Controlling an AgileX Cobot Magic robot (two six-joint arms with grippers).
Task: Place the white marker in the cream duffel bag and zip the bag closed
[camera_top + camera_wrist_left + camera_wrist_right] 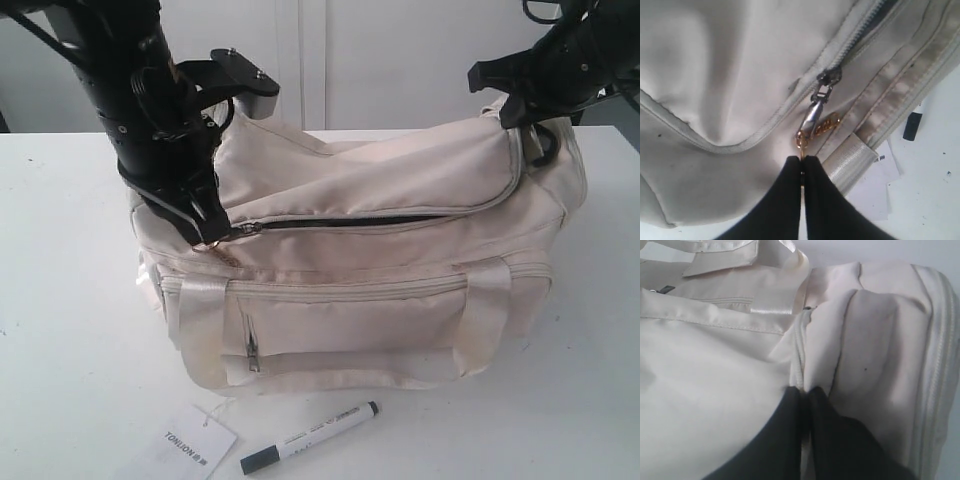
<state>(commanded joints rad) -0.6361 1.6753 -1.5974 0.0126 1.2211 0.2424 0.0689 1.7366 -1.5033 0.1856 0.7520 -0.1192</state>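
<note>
Bright, diffuse light throughout; in my exterior view the white desk (60, 330) is washed out, with only a faint soft shadow under the cream duffel bag (380, 300). My wrist views are softer: my left tool (801, 160) and my right tool (805, 390) appear as blurred, featureless black shapes against pale, partly overexposed fabric

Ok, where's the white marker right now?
In the exterior view the white marker lies on the table in front of the cream duffel bag, just right of the paper tag.
</note>
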